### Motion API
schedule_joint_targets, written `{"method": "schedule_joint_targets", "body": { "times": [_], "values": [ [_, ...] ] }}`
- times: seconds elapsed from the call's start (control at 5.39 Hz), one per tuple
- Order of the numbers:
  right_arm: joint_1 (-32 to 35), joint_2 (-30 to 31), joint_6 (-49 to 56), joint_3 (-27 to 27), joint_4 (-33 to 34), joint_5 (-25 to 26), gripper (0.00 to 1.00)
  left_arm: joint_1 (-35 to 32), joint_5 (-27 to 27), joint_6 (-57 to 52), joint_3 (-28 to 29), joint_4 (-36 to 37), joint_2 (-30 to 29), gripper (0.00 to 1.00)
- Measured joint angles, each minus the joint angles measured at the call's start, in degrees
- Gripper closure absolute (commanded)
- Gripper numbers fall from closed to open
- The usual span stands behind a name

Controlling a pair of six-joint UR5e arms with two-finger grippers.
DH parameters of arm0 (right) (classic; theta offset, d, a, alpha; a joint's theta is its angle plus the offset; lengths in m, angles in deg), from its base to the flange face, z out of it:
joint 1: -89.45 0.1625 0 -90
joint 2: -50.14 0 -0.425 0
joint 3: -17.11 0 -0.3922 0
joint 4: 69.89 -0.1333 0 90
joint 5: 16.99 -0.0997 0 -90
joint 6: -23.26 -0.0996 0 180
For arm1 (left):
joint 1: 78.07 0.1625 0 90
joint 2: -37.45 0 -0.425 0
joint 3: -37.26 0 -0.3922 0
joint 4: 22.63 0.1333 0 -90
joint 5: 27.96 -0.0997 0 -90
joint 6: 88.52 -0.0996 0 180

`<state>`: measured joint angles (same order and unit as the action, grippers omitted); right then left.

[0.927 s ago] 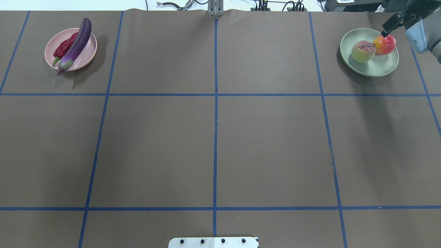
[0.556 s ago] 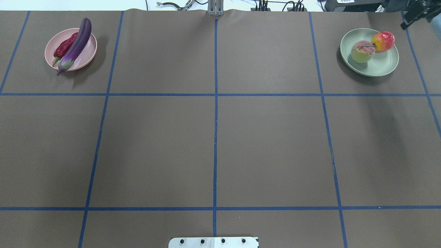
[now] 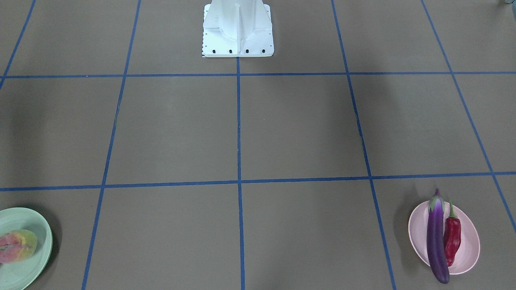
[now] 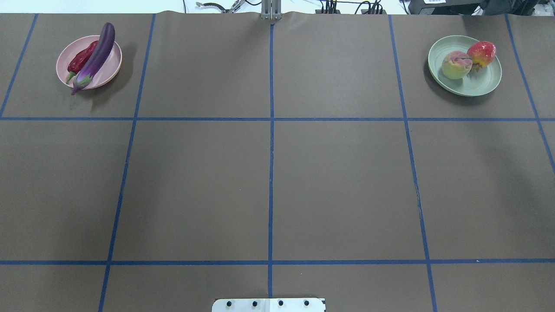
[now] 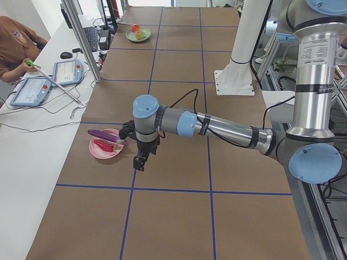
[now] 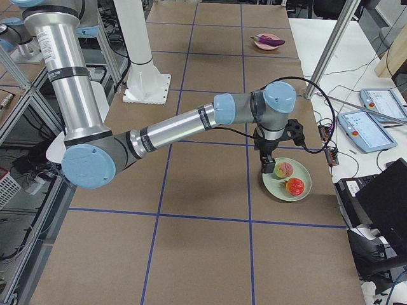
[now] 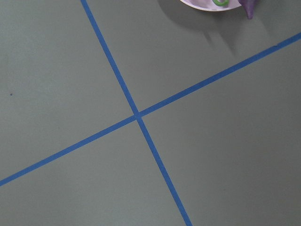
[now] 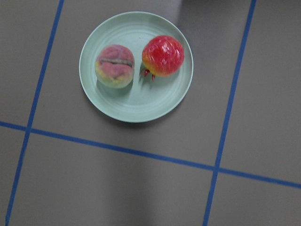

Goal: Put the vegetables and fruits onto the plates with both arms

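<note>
Around the work area we've got a brown paper table cover (image 4: 269,173) taped into a grid with blue tape (image 4: 271,130), and the white robot base (image 3: 238,32) at the robot's edge. On the side bench a seated person (image 5: 16,43) sits by two tablet-like pendants (image 5: 68,70), with cables running along it.

In the right side view the right gripper (image 6: 267,168) hangs over the mint plate's (image 4: 481,84) rim on the robot's side and hides part of that rim. The left gripper (image 5: 140,160) hangs over bare paper just beside the pink plate (image 4: 108,71). Both show up only in the side views, so we can't tell how their jaws stand.

The eggplant (image 4: 95,56) is long, glossy and purple with a pale green cap. The chili (image 4: 81,58) is shorter, wrinkled and dark red with a green stem. The peach (image 4: 456,65) is pink on top fading to yellow, with a groove across it. The pomegranate (image 4: 482,53) is shiny red-orange with a yellowish patch.

The pink plate, at the table's far edge on the robot's left, holds the eggplant and chili side by side and touching, and the eggplant sticks out past the rim at both ends. The mint plate, at the far edge on the right, holds the peach and pomegranate right next to each other.
</note>
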<state>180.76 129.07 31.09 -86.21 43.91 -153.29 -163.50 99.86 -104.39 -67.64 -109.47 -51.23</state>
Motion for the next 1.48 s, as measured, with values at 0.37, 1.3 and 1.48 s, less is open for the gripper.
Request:
{"method": "schedule_joint_targets", "body": {
  "times": [0.37,1.3,1.48],
  "values": [
    [1.8,7.0,0.3,-1.8,-4.0,-0.5,0.0,-1.2,0.4,-2.3,2.0,0.2,0.3,0.0],
    [2.4,16.4,0.1,3.2,-12.3,-3.9,0.0,-4.5,5.0,-5.3,6.7,-1.7,4.7,0.0],
    [2.4,16.8,0.3,3.2,-12.3,-3.9,0.0,-4.5,5.0,-4.4,6.8,-1.8,4.9,0.0]
  ]
}}
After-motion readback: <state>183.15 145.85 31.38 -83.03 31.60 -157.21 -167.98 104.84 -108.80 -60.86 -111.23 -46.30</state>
